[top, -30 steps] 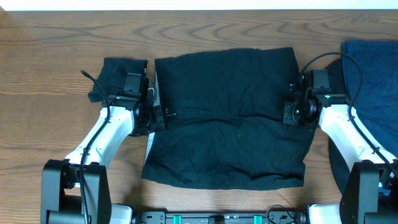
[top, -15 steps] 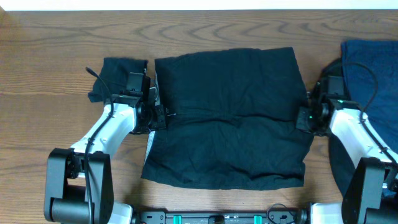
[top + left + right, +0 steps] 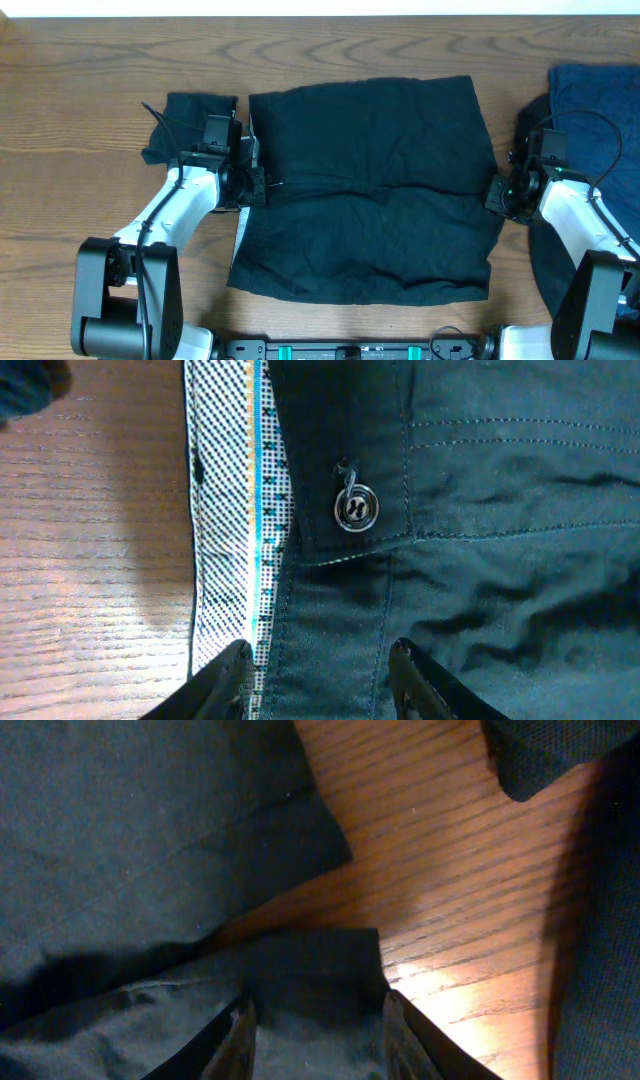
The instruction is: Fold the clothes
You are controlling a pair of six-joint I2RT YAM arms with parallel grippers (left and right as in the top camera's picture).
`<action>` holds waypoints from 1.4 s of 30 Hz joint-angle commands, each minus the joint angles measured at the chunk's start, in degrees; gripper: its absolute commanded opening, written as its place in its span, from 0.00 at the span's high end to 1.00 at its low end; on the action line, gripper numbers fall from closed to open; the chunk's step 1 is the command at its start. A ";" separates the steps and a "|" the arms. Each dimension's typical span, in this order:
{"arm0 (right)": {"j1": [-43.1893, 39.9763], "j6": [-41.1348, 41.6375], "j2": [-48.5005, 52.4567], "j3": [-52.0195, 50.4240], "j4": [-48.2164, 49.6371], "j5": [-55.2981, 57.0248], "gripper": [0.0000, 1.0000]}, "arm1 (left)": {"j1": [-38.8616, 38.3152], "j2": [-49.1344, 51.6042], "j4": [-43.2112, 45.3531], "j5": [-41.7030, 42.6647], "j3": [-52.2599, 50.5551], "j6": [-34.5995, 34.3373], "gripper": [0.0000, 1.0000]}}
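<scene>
Three dark garments are lying on one wooden table [image 3: 80, 80]: one large black garment [image 3: 370, 190] in the middle, one small black cloth [image 3: 185, 115] by its upper left corner, and one navy-blue garment [image 3: 595, 110] at the right edge. Two white arms are reaching in, one left arm [image 3: 175, 215] and one right arm [image 3: 575, 215]. Each is carrying one gripper, so two are showing: the left gripper [image 3: 250, 175] and the right gripper [image 3: 500, 195], each with two fingers. On the large garment one round button [image 3: 356, 508] is showing, two parallel rows of stitching [image 3: 500, 426] are running beside it, and one checked lining strip [image 3: 235, 510] is lying along its edge.
</scene>
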 commanded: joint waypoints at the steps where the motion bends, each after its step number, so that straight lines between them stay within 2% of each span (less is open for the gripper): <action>1: -0.26 0.59 0.39 -0.35 0.13 -0.48 0.60 | -0.13 0.68 0.13 -0.48 -1.05 1.16 0.54; 13: -0.26 0.59 0.39 -0.35 0.22 -0.48 0.59 | -0.13 0.70 -0.20 -0.15 -3.19 1.14 0.54; 20: -0.26 0.59 0.39 -0.35 0.31 -0.48 0.59 | -0.13 0.70 -0.81 4.68 -3.21 1.16 0.54; 33: -0.26 0.59 0.39 -0.35 0.37 -0.48 0.57 | -0.13 0.72 -0.24 4.66 -5.88 1.20 0.55; 35: -0.26 0.59 0.39 -0.35 0.46 -0.48 0.57 | -0.11 0.72 0.09 4.63 -6.36 1.20 0.66; 37: -0.26 0.59 0.39 -0.35 0.55 -0.48 0.57 | -0.11 0.70 0.37 4.63 -6.38 1.20 0.91; 38: -0.26 0.59 0.39 -0.35 0.55 -0.48 0.57 | -0.11 0.63 0.76 4.66 -6.34 1.18 0.94; 42: -0.26 0.59 0.39 -0.35 0.52 -0.48 0.57 | -0.11 0.33 0.46 4.70 -4.81 1.16 0.93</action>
